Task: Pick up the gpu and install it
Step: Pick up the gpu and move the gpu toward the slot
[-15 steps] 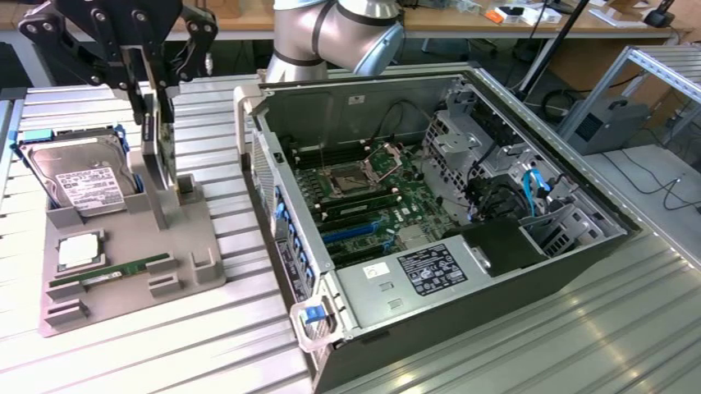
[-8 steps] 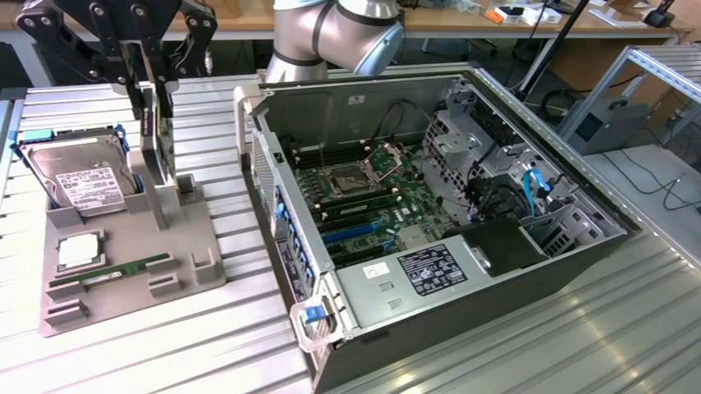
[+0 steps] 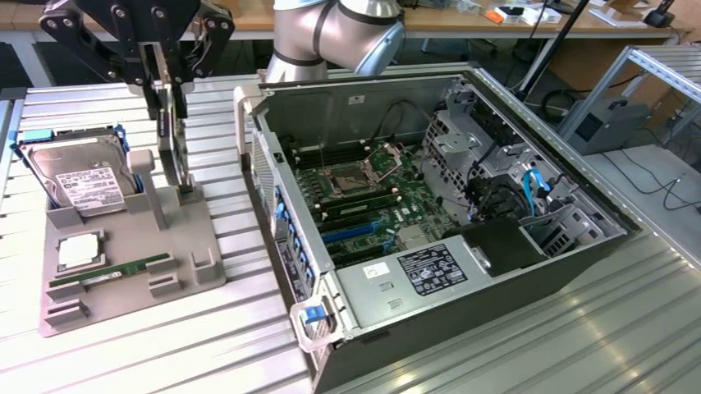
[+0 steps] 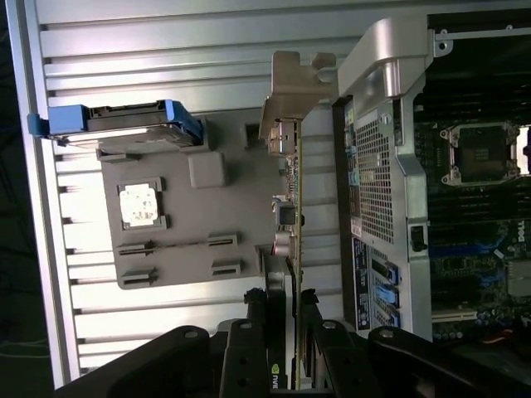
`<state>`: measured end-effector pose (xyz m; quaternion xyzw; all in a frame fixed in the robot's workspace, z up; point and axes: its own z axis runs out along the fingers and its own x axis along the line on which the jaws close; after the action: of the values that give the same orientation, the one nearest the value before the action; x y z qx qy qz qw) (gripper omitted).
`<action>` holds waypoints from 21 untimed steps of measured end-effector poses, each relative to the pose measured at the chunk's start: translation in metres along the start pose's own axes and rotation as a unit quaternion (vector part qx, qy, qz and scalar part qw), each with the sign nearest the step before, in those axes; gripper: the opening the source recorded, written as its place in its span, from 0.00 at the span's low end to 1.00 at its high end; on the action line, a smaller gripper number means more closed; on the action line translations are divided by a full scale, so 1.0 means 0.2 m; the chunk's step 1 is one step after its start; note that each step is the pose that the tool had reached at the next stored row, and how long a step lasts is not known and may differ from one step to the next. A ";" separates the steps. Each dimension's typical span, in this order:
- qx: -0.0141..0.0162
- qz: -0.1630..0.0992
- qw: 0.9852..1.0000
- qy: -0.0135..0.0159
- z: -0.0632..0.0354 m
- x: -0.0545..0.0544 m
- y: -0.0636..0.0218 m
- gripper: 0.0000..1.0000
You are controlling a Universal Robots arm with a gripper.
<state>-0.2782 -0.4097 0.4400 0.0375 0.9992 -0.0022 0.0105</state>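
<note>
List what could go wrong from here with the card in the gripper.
1. The gripper clamps the graphics card at one end only, so the long thin board may tilt or slip.
2. The card's lower end is close to the grey holder and might snag on it.
3. The computer case wall stands right beside it; the metal bracket could knock against it.

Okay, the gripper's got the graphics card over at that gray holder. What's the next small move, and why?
Probably a short, straight lift. The gripper is shut on the gpu, which stands upright on edge with its lower end down at the gray holder. Rising vertically should free the card from the holder's posts without scraping, before any sideways travel toward the open computer case.
</note>
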 end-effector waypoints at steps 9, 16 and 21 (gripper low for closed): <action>0.000 0.000 1.000 0.004 0.001 -0.07 0.004 0.27; 0.000 0.000 1.000 0.007 0.003 -0.14 0.008 0.27; 0.001 0.000 1.000 0.008 0.004 -0.18 0.010 0.27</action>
<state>-0.2415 -0.4105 0.4400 0.0375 0.9993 -0.0025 0.0023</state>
